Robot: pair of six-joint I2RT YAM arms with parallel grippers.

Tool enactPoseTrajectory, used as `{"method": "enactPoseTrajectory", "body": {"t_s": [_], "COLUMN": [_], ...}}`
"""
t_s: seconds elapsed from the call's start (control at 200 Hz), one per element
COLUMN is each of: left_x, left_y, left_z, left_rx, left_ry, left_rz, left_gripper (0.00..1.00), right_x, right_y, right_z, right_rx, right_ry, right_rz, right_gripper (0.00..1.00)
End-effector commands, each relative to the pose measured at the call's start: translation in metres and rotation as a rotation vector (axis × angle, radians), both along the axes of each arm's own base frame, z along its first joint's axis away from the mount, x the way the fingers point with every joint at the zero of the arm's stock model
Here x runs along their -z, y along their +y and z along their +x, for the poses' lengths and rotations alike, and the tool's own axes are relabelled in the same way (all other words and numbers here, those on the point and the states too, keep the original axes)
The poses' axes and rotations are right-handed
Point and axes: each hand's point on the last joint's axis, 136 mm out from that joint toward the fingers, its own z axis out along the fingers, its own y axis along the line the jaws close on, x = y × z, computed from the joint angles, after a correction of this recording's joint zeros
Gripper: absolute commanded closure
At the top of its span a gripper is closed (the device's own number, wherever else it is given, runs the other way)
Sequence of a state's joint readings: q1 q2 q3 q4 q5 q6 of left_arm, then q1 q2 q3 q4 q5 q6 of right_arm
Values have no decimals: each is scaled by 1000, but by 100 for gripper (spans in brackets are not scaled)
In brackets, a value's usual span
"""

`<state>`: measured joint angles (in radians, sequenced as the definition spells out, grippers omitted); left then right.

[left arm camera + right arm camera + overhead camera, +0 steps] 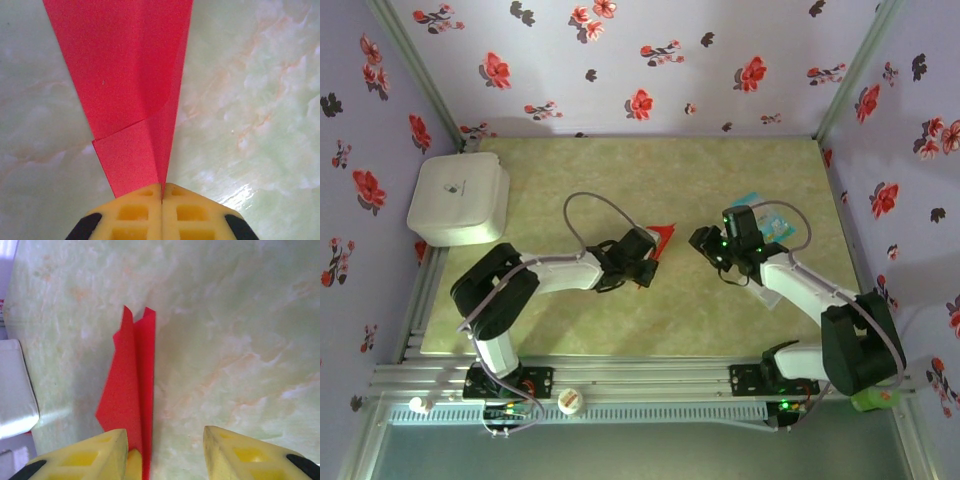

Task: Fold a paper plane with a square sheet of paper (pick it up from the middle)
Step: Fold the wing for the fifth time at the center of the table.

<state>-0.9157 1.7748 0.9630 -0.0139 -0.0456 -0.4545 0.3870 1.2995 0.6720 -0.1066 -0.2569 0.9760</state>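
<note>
Running straight ahead from my left claw (162,189), the paper plane (132,90) is pinched at its near end by pressed-together jaws. My right claw (165,435), spread, has the plane's long axis just inside its left finger.

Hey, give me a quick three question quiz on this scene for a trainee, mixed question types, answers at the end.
1. True or false: the left gripper is shut on the red paper.
2. The right gripper is: A open; B shut on the paper; C shut, empty.
3. Fill in: the white box sits at the table's far ____ corner.
Key: 1 true; 2 A; 3 left.
</note>
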Motion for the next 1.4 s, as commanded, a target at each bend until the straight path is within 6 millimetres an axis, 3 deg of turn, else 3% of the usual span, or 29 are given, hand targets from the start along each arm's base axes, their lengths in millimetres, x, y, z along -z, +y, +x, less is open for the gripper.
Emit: {"method": "enactPoseTrajectory", "body": {"t_s": [0.0, 0.425, 1.035, 1.395], "left_x": [-13, -2, 24, 17], "left_y": [-17, -16, -8, -13], "left_z": [-5, -2, -9, -11], "left_rx": [-2, -66, -148, -122], "left_ry": [99, 226, 305, 328], "left_rz": [-201, -405, -471, -514], "left_gripper": [100, 100, 100, 100], "right_x": [9, 20, 25, 25], "right_y": [-8, 8, 31, 72], "right_z": [-6, -4, 1, 2], "right_rx": [13, -12, -84, -256], "right_ry": [13, 36, 45, 22], "right_rz": [-29, 62, 141, 185], "right_gripper": [56, 57, 59, 73]}}
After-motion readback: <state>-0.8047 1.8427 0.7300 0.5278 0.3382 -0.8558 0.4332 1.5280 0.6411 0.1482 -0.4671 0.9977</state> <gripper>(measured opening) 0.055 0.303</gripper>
